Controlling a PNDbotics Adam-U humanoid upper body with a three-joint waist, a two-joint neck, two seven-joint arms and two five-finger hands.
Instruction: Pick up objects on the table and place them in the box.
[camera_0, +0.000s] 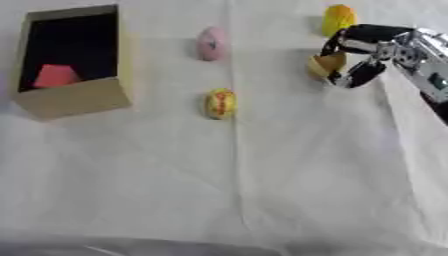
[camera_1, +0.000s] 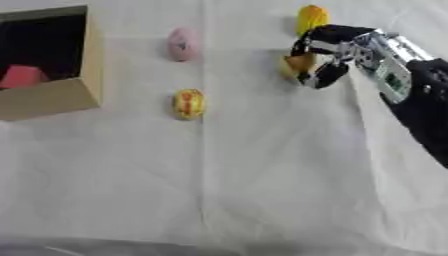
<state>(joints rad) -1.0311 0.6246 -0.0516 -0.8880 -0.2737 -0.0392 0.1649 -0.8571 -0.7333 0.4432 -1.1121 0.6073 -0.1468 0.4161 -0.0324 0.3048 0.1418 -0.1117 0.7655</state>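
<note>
Fingers of the right robot hand (camera_0: 357, 56) curl around what we take for a small orange-yellow object (camera_0: 325, 65), upper right of frame; box (camera_0: 74, 97) sits upper left on the table (camera_0: 262, 175).

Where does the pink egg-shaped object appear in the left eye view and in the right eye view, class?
Left eye view: the pink egg-shaped object lies upper centre, right of the box.
Right eye view: it lies upper left of centre, right of the box.
Shared landmark: the yellow wrapped object lies directly below it in both views.
</note>
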